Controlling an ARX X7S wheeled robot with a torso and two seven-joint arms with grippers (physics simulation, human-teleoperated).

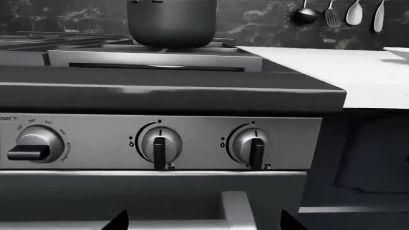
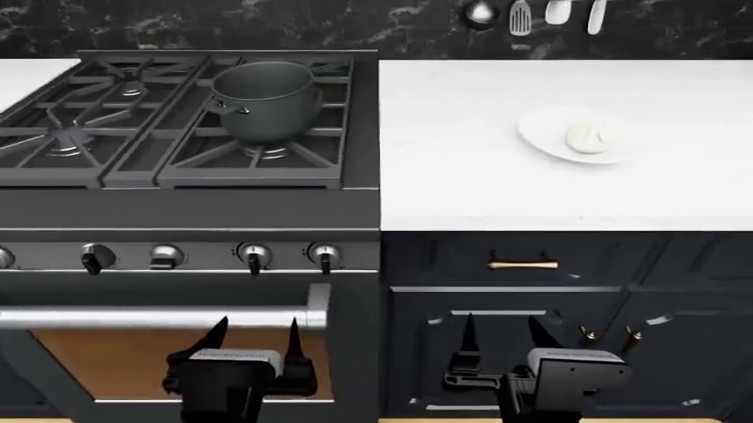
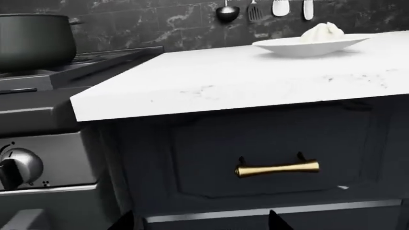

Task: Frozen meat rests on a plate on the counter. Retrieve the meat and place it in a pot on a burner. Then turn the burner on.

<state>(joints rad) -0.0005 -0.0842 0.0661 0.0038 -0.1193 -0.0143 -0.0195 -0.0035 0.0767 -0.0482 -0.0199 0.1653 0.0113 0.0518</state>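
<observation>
R fingers: right gripper spread apart, holding nothing; hangs low in front of the navy cabinets, below counter level. Tips just show in the R wrist view.
L fingers: left gripper also spread, empty; parked in front of the oven door, under the knob row.
Meat: frozen meat sits mid-plate, at about 12 o'clock from the R gripper in the head view, well apart and higher. Pale lump, prob. slippery.
Plate: plate on the counter, well back from the front edge, nearer the far half.
Pot: pot upright on the stove's right front burner; at 10 o'clock from the plate. Open top, no lid seen.
Step in hand: reach for the meat w/ the R arm, judged; nothing grasped yet. Do it well: lift first to clear the counter lip, then go fwd, come down from above, close across the lump's widest part, keep tips off the plate rim so it doesn't slide.
Edges: counter front edge overhangs the cabinets right above the R gripper; brass handle sticks out close by at 12 o'clock. Stove edge meets the counter flush at 9 o'clock of the plate.
Open room: broad bare counter btw plate and stove, good lane for the carry. Utensils on the back wall are at 12 o'clock, well clear.
</observation>
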